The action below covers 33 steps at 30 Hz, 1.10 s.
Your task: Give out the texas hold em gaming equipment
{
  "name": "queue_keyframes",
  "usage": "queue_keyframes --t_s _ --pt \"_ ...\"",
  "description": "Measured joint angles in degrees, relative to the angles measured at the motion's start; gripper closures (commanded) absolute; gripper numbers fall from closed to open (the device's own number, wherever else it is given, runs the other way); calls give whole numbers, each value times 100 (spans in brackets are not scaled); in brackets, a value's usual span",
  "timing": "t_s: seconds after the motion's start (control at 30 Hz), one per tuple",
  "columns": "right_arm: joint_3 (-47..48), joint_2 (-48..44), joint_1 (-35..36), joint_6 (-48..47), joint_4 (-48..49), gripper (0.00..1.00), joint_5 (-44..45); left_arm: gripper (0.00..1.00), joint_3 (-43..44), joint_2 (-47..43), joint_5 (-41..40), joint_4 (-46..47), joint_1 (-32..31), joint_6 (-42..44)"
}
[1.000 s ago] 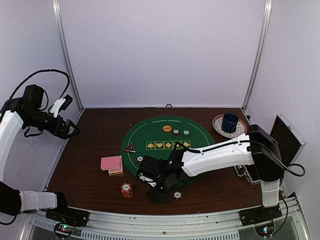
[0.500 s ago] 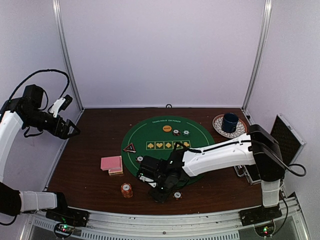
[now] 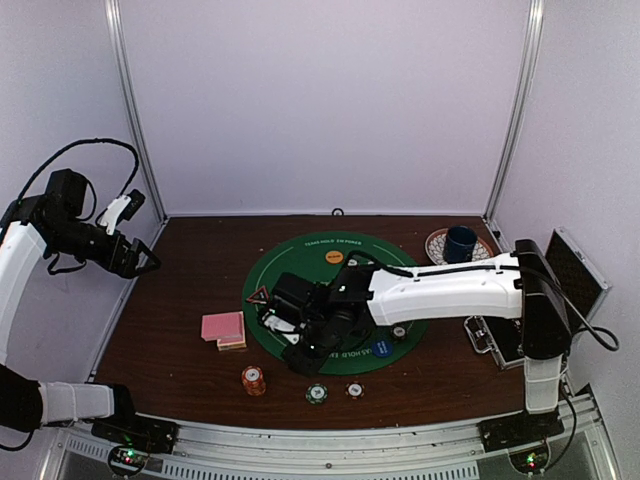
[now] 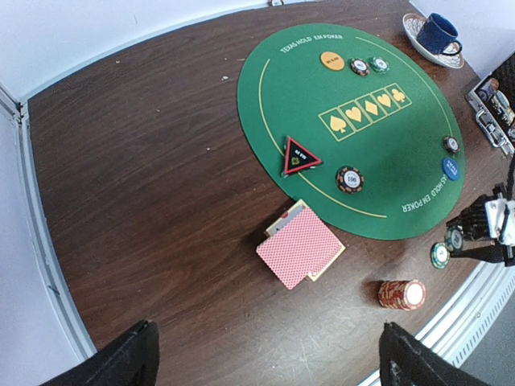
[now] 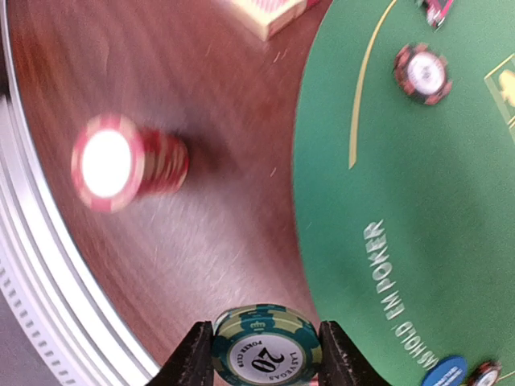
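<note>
Over the mat's (image 5: 418, 201) near edge, your right hand (image 5: 267, 360) pinches a green 20 chip (image 5: 265, 342) between both fingers | orange-red chip stack (image 5: 129, 161) stands on counter (image 5: 161, 72) nearby | second green chip (image 3: 316, 393) lies on counter, apart from that hand | your left hand (image 3: 140, 262) wide open, raised far left, well apart.

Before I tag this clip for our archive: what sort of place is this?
Probably a lab robot cell staged for poker: white walls around a wooden table, a green mat, chips and cards.
</note>
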Motion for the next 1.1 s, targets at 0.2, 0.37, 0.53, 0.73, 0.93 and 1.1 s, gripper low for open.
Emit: queue_keyframes --t_s 0.2,0.37,0.53,0.73,0.93,1.1 --pt "1001 619 -498 -177 31 66 74 3 -2 0 2 -2 0 0" --pt "1517 1360 -916 -254 83 65 57 2 0 0 9 -2 0 0" --pt "1580 1722 -1143 -254 107 65 13 2 0 0 13 -4 0 0" --pt "1705 1895 -1132 -232 181 65 -116 2 0 2 13 -4 0 0" --pt "1797 1974 -1134 -197 271 65 -247 3 0 26 22 -7 0 0" --pt "1930 2068 -1172 -188 319 65 -310 3 0 50 24 -9 0 0"
